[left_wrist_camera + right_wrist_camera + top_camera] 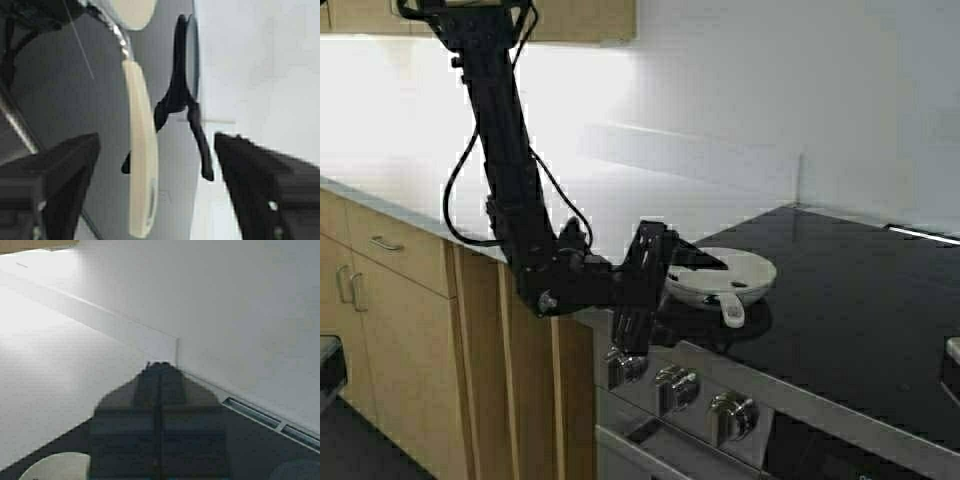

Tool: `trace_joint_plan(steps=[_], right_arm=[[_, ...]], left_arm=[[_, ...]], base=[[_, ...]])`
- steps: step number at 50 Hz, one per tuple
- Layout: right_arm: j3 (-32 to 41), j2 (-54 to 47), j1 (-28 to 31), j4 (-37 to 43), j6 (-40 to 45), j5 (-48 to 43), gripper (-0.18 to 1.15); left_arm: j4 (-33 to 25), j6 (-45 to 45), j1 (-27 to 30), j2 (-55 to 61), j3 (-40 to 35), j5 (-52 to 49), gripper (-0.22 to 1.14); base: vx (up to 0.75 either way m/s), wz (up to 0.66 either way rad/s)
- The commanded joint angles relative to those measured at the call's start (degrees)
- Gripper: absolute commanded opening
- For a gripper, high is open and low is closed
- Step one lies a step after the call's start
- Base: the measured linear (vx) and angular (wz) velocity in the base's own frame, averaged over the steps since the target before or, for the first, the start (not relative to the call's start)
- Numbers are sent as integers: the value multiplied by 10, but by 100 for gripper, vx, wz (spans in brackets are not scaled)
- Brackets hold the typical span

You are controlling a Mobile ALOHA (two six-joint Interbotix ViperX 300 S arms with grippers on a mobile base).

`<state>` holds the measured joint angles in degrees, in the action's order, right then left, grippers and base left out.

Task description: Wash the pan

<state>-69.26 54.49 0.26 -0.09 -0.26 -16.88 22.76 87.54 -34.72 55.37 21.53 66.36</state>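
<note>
1. While the small cream round frying pan (722,275) sits on the black glass stovetop (860,300), my left gripper (695,262) hovers at its nine o'clock, fingers apart.
2. My right gripper (160,415) is pressed together.
3. Next, I judge: straddle the pale handle (142,170), clamp it.

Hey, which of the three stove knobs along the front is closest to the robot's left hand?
The leftmost knob. It sits just below the left hand, which reaches over the pan. The middle knob and right knob lie farther along the stove front.

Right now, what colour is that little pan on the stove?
The pan is cream-white all over, handle included; the high view shows it best.
</note>
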Motion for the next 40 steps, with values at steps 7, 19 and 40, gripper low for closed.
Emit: trace_joint_plan(steps=[7,19,40], right_arm=[[6,-4,1,-1,2,-5,6],[6,-4,1,-1,1,-4,6],[6,-8,1,-1,0,-5,6]], left_arm=[[0,12,-7,1,-45,-18,101],[1,35,-9,13,-91,-47,101],[1,59,-16,33,-154,-82,101]], base=[[0,0],[0,0],[0,0]])
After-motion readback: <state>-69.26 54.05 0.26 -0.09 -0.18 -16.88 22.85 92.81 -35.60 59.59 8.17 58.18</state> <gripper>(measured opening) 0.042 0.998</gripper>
